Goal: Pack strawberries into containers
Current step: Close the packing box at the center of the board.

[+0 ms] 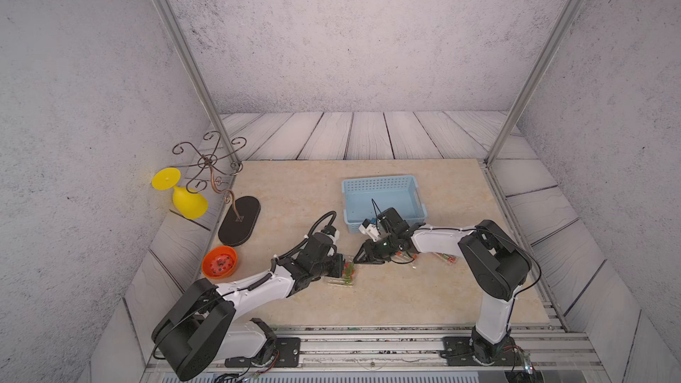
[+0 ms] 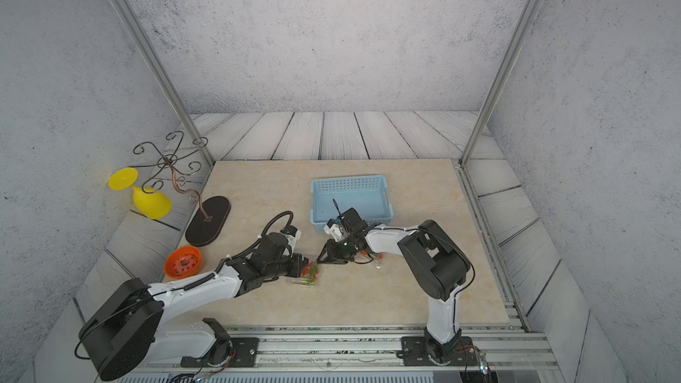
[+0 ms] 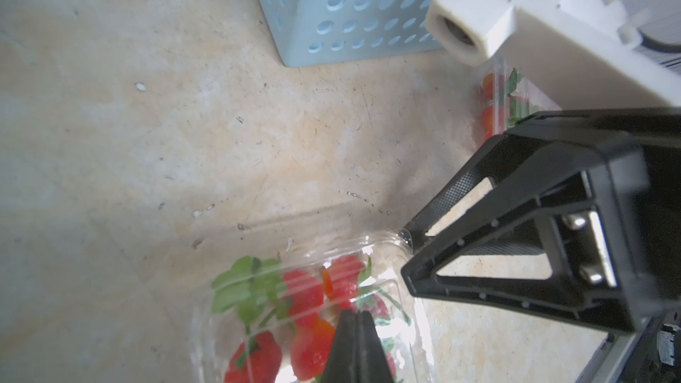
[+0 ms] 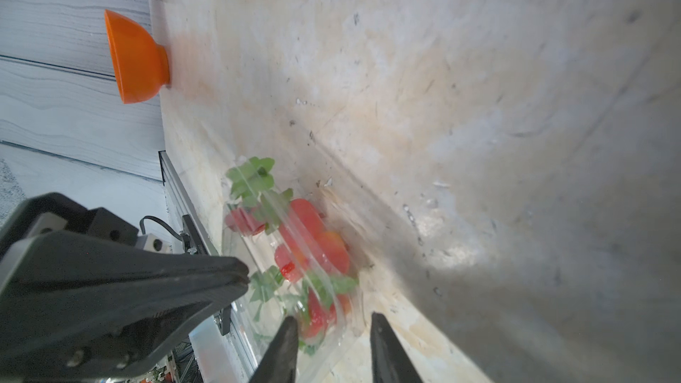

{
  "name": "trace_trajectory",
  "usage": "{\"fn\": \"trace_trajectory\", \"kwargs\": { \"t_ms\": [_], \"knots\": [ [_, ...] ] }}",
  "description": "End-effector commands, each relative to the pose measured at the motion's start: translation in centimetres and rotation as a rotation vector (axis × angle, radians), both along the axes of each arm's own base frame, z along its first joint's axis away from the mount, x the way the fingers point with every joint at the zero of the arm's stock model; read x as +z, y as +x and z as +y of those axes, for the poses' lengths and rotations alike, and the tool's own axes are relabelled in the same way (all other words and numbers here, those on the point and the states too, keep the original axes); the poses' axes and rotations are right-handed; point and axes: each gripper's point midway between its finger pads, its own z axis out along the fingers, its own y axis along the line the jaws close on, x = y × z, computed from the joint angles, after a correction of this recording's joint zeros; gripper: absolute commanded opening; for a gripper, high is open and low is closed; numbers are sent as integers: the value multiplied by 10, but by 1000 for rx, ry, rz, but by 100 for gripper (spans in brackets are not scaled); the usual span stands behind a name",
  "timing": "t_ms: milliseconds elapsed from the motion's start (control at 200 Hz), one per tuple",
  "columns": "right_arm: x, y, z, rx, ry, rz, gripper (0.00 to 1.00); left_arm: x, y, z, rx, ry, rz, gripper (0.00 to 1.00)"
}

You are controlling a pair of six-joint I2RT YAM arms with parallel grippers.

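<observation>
Two arms meet near the middle of the tan table (image 1: 405, 300), both pointing at one clear box (image 3: 381, 254) that lies flat on it. The box holds a heap of strawberries (image 3: 306, 296), red with green leaves, plain to see through the plastic.

The left gripper (image 3: 355, 320) has its fingers pressed tight together with nothing visible between them. Its tip sits over the berries at the top of the box, and I cannot tell whether it presses on the plastic. The right gripper (image 4: 332, 320) points in from the opposite side with its fingers a modest way apart, and the near corner of the box lies in the gap between them. In the left wrist view one of its fingertips (image 3: 409, 232) is right at that corner, but the fingers do not look clamped on it.

A second box (image 1: 405, 256) with berries lies under the right forearm, and a third box (image 1: 447, 259) shows just past it, near the elbow.

A pale blue basket (image 1: 379, 183) with holes in its walls stands just behind the right wrist. An orange bowl (image 4: 134, 60) sits at the table's left edge, beside the left arm. Off the table on that side, a yellow goblet (image 1: 188, 202) lies tipped over next to a curly wire stand (image 1: 212, 163).
</observation>
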Motion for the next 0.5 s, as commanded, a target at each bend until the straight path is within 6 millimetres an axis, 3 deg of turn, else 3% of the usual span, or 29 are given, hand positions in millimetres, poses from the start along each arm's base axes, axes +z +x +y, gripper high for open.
{"fn": "trace_trajectory", "kwargs": {
  "t_ms": [0, 495],
  "knots": [
    [-19, -6, -6, -8, -31, 43, 32, -7, -4, 1, -7, 9, 10, 0],
    [-16, -7, -6, -16, -15, 41, 26, -9, -6, 3, -5, 9, 16, 0]
  ]
}}
